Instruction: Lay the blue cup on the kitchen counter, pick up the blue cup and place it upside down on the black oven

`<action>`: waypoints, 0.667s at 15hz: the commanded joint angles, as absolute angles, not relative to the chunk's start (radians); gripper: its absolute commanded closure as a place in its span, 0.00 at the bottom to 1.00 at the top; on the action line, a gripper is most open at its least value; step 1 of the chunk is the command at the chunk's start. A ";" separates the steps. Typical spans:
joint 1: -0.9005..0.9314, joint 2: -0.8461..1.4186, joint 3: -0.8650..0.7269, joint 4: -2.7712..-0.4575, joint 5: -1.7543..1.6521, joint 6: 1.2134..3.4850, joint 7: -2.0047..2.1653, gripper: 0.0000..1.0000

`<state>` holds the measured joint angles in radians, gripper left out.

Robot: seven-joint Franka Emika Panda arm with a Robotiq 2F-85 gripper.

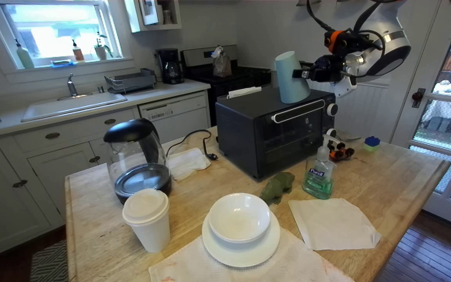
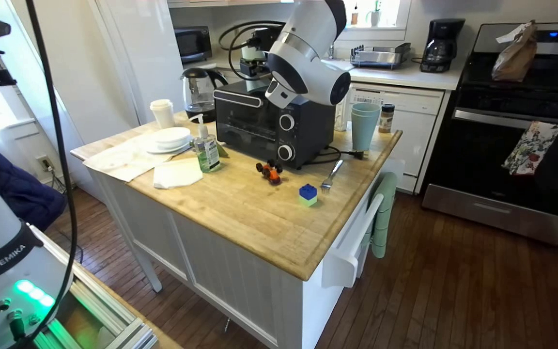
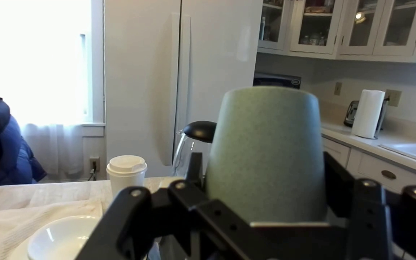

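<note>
The blue cup [image 1: 288, 82] is upside down, wide end low and narrow end up, and looks slightly tilted in an exterior view. It is at the top of the black oven [image 1: 236, 133]; I cannot tell whether its whole rim rests there. My gripper [image 1: 302, 69] is shut on the cup from the side. In the wrist view the cup [image 3: 265, 151] stands between the fingers [image 3: 261, 162]. The arm hides most of the cup in an exterior view; a pale part [image 2: 258, 86] shows. The oven stands on the wooden kitchen counter [image 2: 245, 208].
Stacked blue tumblers [image 2: 365, 128] stand upright beside the oven near a spice jar [image 2: 386, 118]. A kettle [image 1: 139, 156], white cup [image 1: 149, 223], white bowl [image 1: 240, 217], sanitizer bottle [image 1: 319, 176], toy car [image 2: 270, 172], block [image 2: 308, 195] and fork [image 2: 332, 176] are around it.
</note>
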<state>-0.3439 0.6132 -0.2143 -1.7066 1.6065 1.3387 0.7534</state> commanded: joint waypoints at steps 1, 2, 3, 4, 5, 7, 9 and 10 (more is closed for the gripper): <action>-0.344 0.636 -0.212 -1.666 1.614 1.358 0.756 0.47; -0.344 0.638 -0.213 -1.663 1.612 1.360 0.757 0.47; -0.345 0.640 -0.213 -1.659 1.611 1.361 0.756 0.47; -0.345 0.639 -0.214 -1.659 1.610 1.363 0.757 0.47; -0.346 0.638 -0.214 -1.659 1.609 1.364 0.757 0.33; -0.346 0.637 -0.214 -1.659 1.609 1.364 0.758 0.05; -0.347 0.637 -0.214 -1.658 1.608 1.370 0.759 0.00; -0.348 0.637 -0.214 -1.658 1.608 1.373 0.759 0.00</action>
<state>-0.3453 0.6179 -0.2146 -1.6928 1.6065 1.3614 0.7534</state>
